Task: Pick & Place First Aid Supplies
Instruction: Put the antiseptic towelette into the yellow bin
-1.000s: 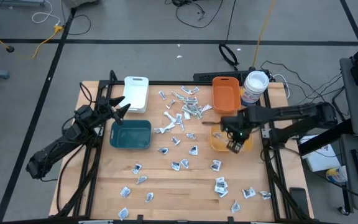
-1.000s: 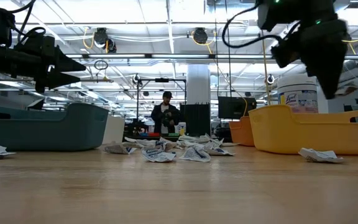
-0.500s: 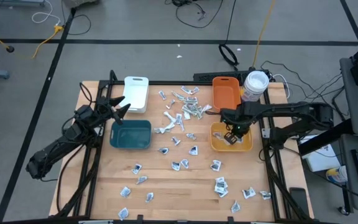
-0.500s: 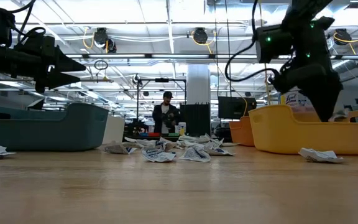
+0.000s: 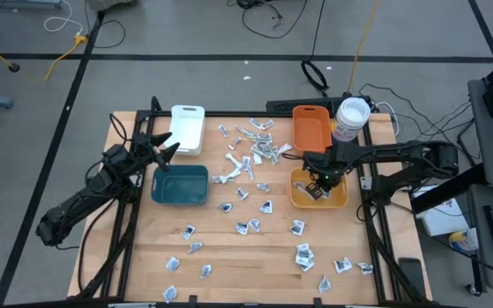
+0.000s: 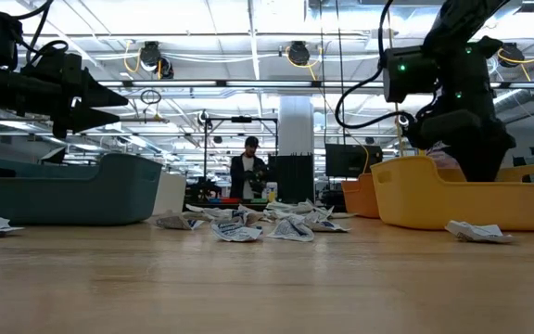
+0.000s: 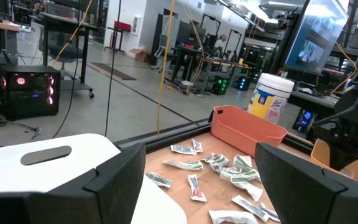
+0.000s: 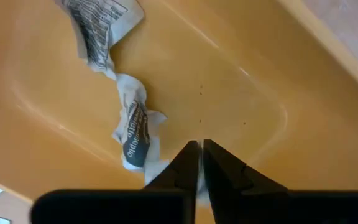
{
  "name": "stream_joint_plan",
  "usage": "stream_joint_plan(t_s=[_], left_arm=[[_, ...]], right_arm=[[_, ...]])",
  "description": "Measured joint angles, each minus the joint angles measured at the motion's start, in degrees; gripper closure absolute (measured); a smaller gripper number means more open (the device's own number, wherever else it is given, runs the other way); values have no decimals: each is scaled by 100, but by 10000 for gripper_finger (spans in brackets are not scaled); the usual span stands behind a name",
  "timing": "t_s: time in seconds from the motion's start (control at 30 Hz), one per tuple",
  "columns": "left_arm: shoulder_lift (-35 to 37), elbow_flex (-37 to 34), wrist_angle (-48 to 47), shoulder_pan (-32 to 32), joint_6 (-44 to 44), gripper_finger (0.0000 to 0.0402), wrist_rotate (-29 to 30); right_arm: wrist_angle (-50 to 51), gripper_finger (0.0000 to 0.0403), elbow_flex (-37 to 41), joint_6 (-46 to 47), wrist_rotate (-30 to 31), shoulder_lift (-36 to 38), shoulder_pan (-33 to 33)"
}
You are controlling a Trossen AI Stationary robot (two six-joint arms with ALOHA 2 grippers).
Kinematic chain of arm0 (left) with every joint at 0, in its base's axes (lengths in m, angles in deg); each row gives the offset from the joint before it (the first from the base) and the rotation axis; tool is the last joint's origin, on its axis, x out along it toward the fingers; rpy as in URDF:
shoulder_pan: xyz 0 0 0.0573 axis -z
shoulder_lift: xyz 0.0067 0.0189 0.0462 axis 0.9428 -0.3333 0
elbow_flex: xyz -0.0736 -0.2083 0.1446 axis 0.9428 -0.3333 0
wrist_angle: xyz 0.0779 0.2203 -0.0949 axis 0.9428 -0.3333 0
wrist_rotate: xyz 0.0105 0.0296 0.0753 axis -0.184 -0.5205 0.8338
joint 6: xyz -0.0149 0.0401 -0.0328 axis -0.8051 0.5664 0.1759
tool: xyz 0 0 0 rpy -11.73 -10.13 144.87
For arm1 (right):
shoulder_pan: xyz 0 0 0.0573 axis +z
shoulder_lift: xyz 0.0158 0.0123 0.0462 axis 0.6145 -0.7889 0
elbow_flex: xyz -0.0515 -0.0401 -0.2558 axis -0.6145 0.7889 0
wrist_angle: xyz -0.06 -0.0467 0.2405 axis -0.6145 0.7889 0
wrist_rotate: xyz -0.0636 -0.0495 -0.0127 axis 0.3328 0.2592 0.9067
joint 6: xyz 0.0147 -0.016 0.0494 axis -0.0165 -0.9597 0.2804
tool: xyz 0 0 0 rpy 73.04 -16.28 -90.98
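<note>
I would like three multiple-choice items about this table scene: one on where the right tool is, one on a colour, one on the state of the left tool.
1. Where is the right tool?
A. Down inside the yellow bin
B. Over the white bin
C. Beside the white-lidded tub

2. What colour is the bin nearest the left tool?
A. Orange
B. Teal
C. Yellow

3. How do the left tool's fingers stand?
A. Shut on a packet
B. Shut on nothing
C. Wide apart, holding nothing

Answers:
1. A: the high view shows it within the yellow bin's rim, and the right wrist view shows yellow floor with crumpled packets around it.
2. B: the teal bin lies just below it in the high view.
3. C: the left wrist view shows an empty gap between the two fingers.
</note>
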Motion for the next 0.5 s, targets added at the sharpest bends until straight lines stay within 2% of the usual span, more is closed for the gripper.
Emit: stream_joint_plan(t_s=[0.33, 0.5], left_arm=[[1, 0, 0, 2, 0, 96, -1], [1, 0, 0, 0, 0, 96, -2]], right_arm=[[175, 183, -127, 96, -114, 88, 11], [390, 134, -405, -132, -126, 123, 206]])
